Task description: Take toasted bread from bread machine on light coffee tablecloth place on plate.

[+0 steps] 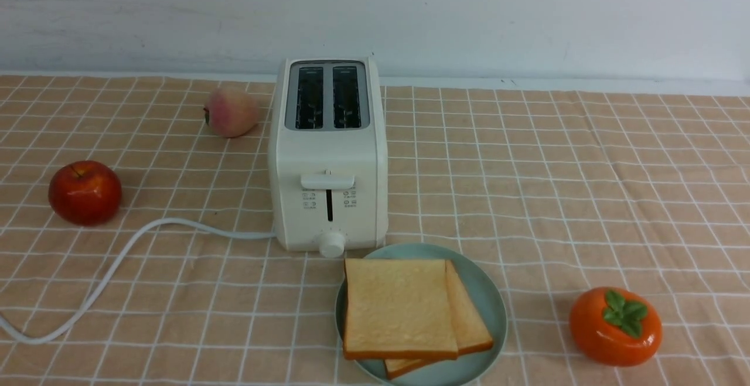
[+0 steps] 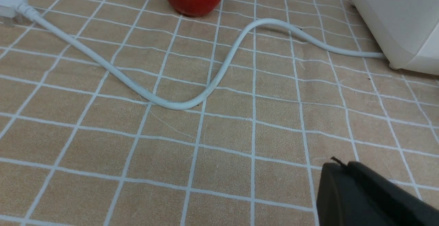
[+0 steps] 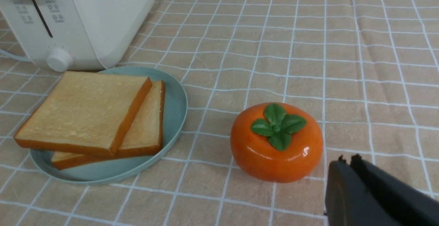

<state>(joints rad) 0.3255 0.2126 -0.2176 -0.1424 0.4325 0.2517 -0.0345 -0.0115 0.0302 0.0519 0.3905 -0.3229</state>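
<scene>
No readable text, brand or number appears in any view. The only markings are on the front panel of the toaster (image 1: 328, 157): small grey symbols in two columns, one on each side of the vertical lever slot, at frame centre in the front view and at upper left in the right wrist view. They are too small to read. The knob (image 1: 331, 244) under the slot shows no legible scale.

Open tablecloth (image 1: 556, 187) stretches right of the toaster (image 1: 328, 157); a white cord (image 1: 117, 263), apple (image 1: 85, 193) and peach (image 1: 230, 112) crowd its left.
</scene>
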